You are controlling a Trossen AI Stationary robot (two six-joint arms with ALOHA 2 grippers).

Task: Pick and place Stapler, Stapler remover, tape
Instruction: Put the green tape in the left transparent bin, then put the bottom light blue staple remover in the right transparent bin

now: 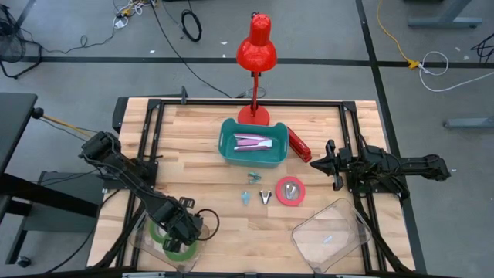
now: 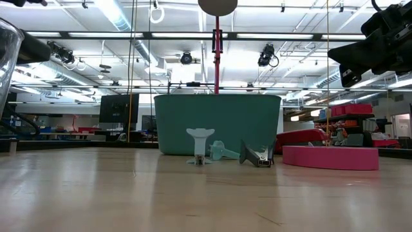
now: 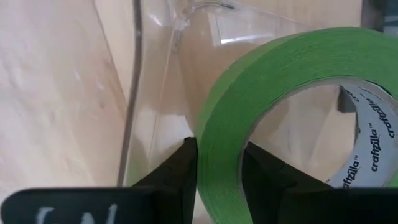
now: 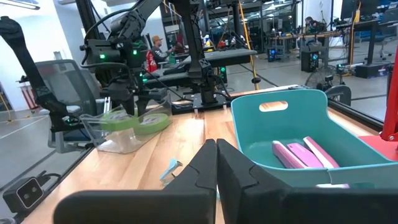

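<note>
My left gripper (image 1: 182,232) is at the table's near left, over a clear container (image 1: 147,235), and is shut on a green tape roll (image 3: 280,81). A second green roll (image 1: 161,229) lies in that container. The red-pink tape roll (image 1: 290,190) lies flat on the table right of centre. Small staple removers (image 1: 265,196) lie left of it. A red stapler (image 1: 299,144) lies beside the teal bin (image 1: 252,143). My right gripper (image 1: 328,163) is shut and empty at the right, right of the stapler. My left gripper has the green roll's band (image 3: 219,146) pinched between its two fingers, one finger (image 3: 183,168) outside the ring and one (image 3: 261,171) inside its hole. The roll stands tilted over the clear container; whether it rests on the container floor, I cannot tell.
A red desk lamp (image 1: 257,46) stands behind the teal bin, which holds pink and white items (image 4: 305,152). A second clear container (image 1: 332,232) stands at the near right. A black frame runs along the table's left, far and right sides.
</note>
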